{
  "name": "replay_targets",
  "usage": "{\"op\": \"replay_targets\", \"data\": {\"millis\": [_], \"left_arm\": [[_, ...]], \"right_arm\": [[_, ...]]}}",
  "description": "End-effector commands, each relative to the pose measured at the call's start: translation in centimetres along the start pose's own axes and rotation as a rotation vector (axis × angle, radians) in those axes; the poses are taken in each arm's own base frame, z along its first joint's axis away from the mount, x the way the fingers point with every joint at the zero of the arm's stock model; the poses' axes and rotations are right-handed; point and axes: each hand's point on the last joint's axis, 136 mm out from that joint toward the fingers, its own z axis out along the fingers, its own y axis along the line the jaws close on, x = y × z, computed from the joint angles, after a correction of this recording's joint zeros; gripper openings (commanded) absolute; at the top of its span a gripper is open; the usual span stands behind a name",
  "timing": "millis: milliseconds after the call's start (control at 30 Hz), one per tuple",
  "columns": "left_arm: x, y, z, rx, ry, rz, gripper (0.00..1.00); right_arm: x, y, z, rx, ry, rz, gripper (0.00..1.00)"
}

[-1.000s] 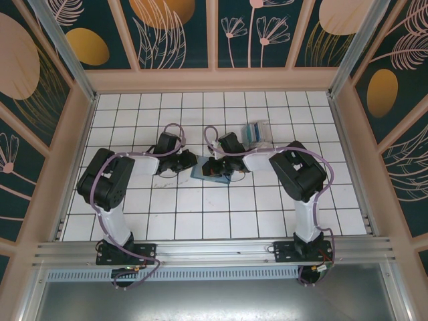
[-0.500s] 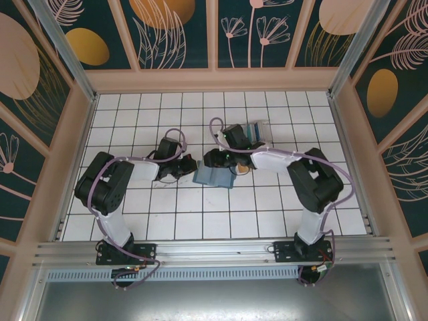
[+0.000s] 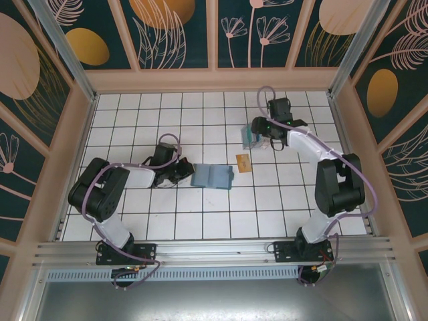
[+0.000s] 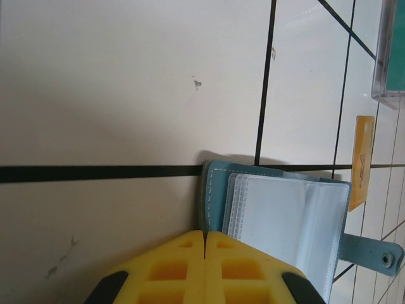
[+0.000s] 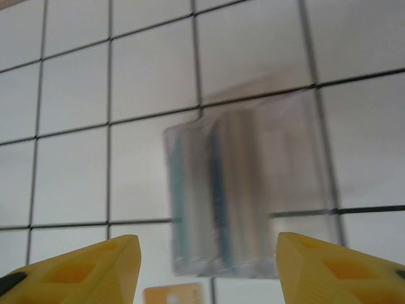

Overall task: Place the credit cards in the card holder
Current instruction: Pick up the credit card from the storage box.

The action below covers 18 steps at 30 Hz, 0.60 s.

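The card holder (image 3: 212,176) lies open on the table, its pale inner pockets (image 4: 285,212) facing up. My left gripper (image 3: 181,172) is shut, its yellow tips (image 4: 204,235) pinching the holder's left edge. One tan-orange credit card (image 3: 244,162) lies flat just right of the holder; the same card (image 4: 361,161) shows in the left wrist view. Blue and teal credit cards (image 5: 218,190) stand on edge in a clear plastic box (image 3: 254,139). My right gripper (image 3: 261,127) hovers open above that box (image 5: 253,202), empty.
White tiled table with raised walls on three sides. The orange card (image 5: 174,295) peeks in at the bottom of the right wrist view, below the box. The box corner (image 4: 392,57) shows at the upper right of the left wrist view.
My right arm has swung from the card holder to the back right over the clear box, leaving the tan-orange card on the table. The left gripper stayed at the holder's edge.
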Motion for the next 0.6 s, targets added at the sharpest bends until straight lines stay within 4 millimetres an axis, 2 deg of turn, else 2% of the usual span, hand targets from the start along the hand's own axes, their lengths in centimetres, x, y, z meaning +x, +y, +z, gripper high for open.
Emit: {"op": "replay_targets", "data": {"millis": [0, 133, 200, 300, 400, 567], "left_arm": [[-0.3, -0.6, -0.4, 0.024, -0.030, -0.014, 0.00], [-0.5, -0.8, -0.2, 0.037, -0.035, -0.026, 0.00], [-0.4, -0.9, -0.2, 0.043, -0.032, -0.030, 0.00], [-0.6, -0.8, -0.2, 0.035, -0.037, -0.026, 0.00], [-0.5, -0.8, -0.2, 0.031, -0.032, -0.025, 0.00], [-0.8, -0.8, -0.2, 0.028, -0.039, -0.024, 0.00]], "right_arm": [[-1.7, -1.1, 0.5, 0.072, -0.001, -0.052, 0.60], [-2.0, -1.6, 2.1, 0.076, 0.027, -0.038, 0.60], [-1.7, -1.1, 3.0, 0.032, 0.062, -0.030, 0.61], [-0.8, -1.3, 4.4, 0.019, 0.106, -0.023, 0.62], [-0.3, -1.7, 5.1, 0.005, 0.130, -0.014, 0.64], [0.7, -0.3, 5.5, -0.094, 0.169, 0.001, 0.63]]}}
